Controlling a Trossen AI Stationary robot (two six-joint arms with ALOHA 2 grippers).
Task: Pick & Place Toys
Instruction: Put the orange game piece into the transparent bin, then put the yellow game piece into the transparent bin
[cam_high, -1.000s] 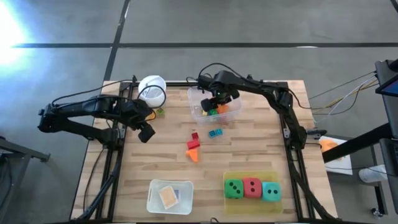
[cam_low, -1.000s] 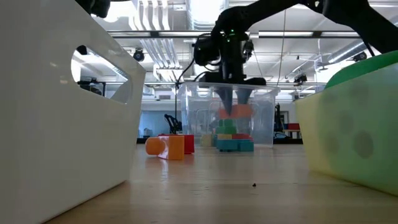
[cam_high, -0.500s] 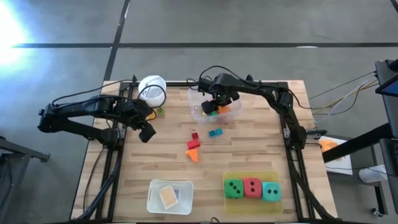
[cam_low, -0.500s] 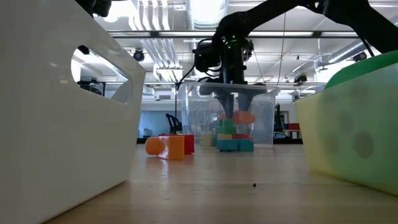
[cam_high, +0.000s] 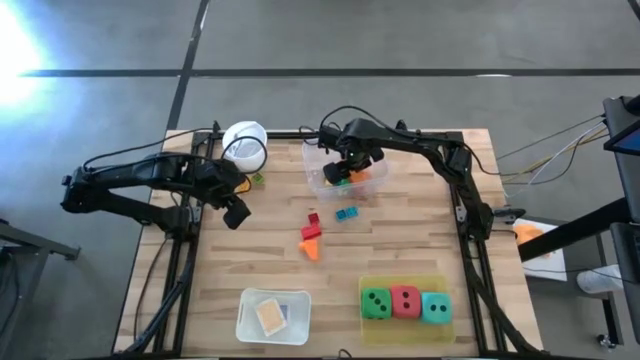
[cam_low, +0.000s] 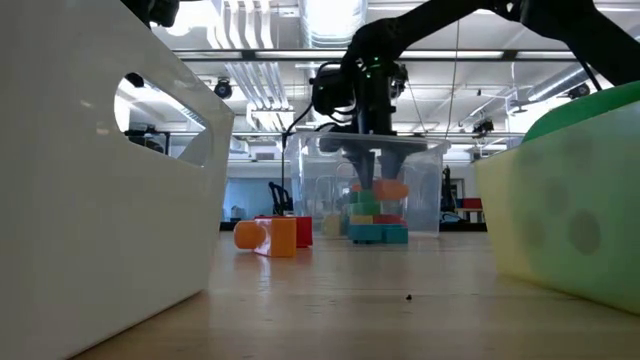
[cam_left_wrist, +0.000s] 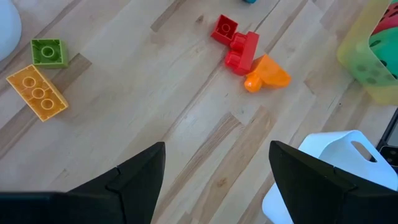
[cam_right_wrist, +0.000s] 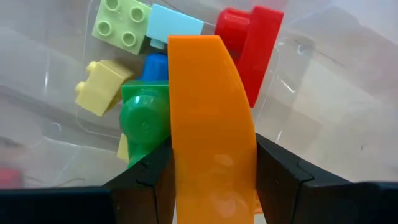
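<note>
From above, we see the right gripper (cam_high: 345, 172) lowered into the clear tub (cam_high: 372, 185) at the table's twelve o'clock, closed on an orange block (cam_high: 357, 175). The left gripper (cam_high: 236, 213) hangs over bare wood at about nine o'clock. Near the centre lie a red block (cam_high: 313, 221), an orange piece (cam_high: 312, 247) and a small teal block (cam_high: 347, 214). At five o'clock three dice, green (cam_high: 376, 302), red (cam_high: 405, 300) and teal (cam_high: 436, 307), sit side by side in a yellow tray (cam_high: 400, 283).

At table height, we see the orange block (cam_low: 385, 187) between the right fingers, inside the tub above stacked green and blue blocks (cam_low: 368, 218).

In the left wrist view the fingers (cam_left_wrist: 134, 177) stand apart with nothing between; a green block (cam_left_wrist: 49, 52) and a yellow block (cam_left_wrist: 36, 92) lie beside each other on the wood.

In the right wrist view the orange block (cam_right_wrist: 211, 124) is smooth, glossy and curved, clamped between both fingers over a pale green block (cam_right_wrist: 122, 26), a red block (cam_right_wrist: 253, 46) and a pale yellow block (cam_right_wrist: 99, 86).
</note>
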